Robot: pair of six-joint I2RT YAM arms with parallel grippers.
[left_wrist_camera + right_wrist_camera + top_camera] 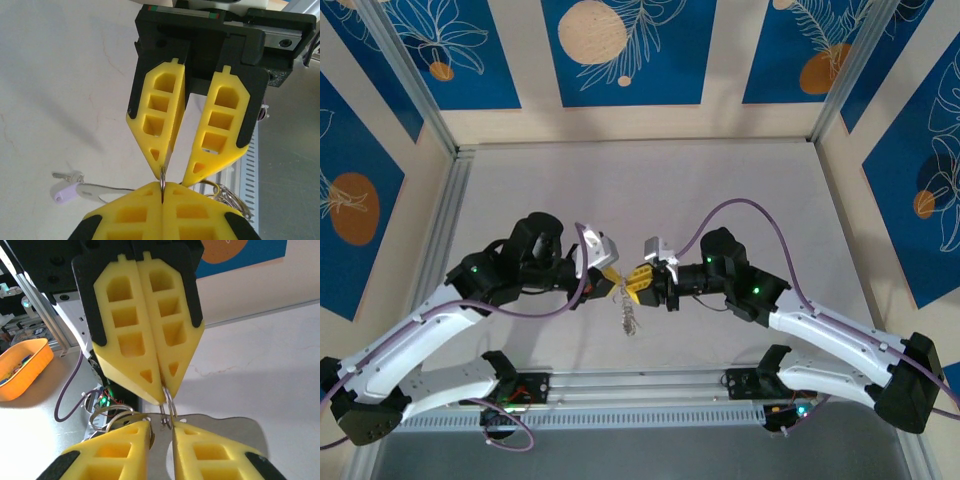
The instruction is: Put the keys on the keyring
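Bowl (35, 365) with colourful bits; keyring (172, 401) clamped

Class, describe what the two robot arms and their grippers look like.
Both arms: white lower links, black upper joints, green lights, purple cables. The left gripper and right gripper: black bodies, yellow wedge-shaped fingers with hollow cells.

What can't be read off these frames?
- Top external: the keys are too small to count.
- Left wrist: the keyring is partly hidden behind the shut left gripper.
- Right wrist: a flat metal piece is partly covered by the right gripper; unclear whether it is threaded.
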